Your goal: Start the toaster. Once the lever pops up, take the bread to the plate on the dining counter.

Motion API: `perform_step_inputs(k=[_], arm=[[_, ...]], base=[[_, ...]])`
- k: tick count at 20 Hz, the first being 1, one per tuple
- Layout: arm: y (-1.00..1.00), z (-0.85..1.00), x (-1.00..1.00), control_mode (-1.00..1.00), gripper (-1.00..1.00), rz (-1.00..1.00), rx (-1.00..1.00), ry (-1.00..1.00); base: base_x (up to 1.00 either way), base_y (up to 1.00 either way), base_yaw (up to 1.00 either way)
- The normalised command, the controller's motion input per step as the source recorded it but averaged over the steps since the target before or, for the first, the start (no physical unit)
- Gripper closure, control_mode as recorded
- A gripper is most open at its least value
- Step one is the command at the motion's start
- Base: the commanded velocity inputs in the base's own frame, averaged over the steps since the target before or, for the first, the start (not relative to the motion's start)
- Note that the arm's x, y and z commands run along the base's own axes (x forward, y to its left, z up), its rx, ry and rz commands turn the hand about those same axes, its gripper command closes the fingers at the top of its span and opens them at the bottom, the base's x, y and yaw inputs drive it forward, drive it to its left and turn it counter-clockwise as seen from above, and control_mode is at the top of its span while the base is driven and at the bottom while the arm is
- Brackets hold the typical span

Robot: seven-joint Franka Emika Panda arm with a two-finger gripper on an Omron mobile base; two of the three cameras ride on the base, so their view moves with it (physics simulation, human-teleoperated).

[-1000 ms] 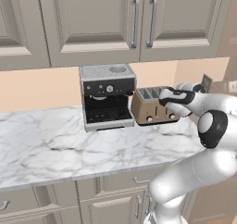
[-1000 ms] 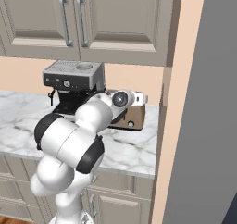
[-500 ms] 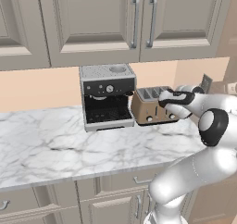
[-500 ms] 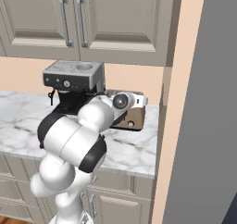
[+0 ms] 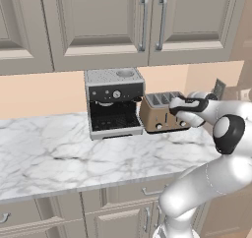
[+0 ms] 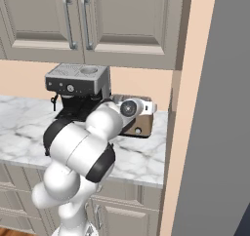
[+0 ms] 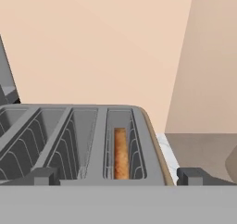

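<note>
Hand view puts us right over the toaster: our two dark fingertips rise at the bottom edge, set well apart, the left one in front of the middle slots, the right one just past the right end of the slotted silver top, with nothing between them. Just past them we look down into the row of slots with their wire guards. The bread sits low in the rightmost slot, its brown crust edge showing, sunk beneath the rim. Beyond the toaster we see a strip of marble worktop, and behind that the peach wall meeting a darker beige side wall.

From the left base view our gripper reaches in from the right, over the right end of the toaster. The bronze box stands on the marble worktop, just beside the black-and-silver coffee machine on its left; whether the two touch we cannot tell. Grey cabinet doors hang above both, and beige drawers run under the worktop.

In the right base view our own arm covers most of the toaster; we make out its brown end face with a small round control, close to the corner wall, and the coffee machine farther left.
</note>
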Motion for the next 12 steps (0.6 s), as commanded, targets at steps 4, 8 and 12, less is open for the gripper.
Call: perform_step_inputs(k=[4, 8, 12], arm=[[0.0, 0.0, 0.0, -1.0, -1.0, 0.0, 0.0, 0.0], [0.0, 0.0, 0.0, -1.0, -1.0, 0.0, 0.0, 0.0], [0.0, 0.0, 0.0, -1.0, -1.0, 0.0, 0.0, 0.0]], base=[[0.0, 0.0, 0.0], [0.0, 0.0, 0.0], [0.0, 0.0, 0.0]])
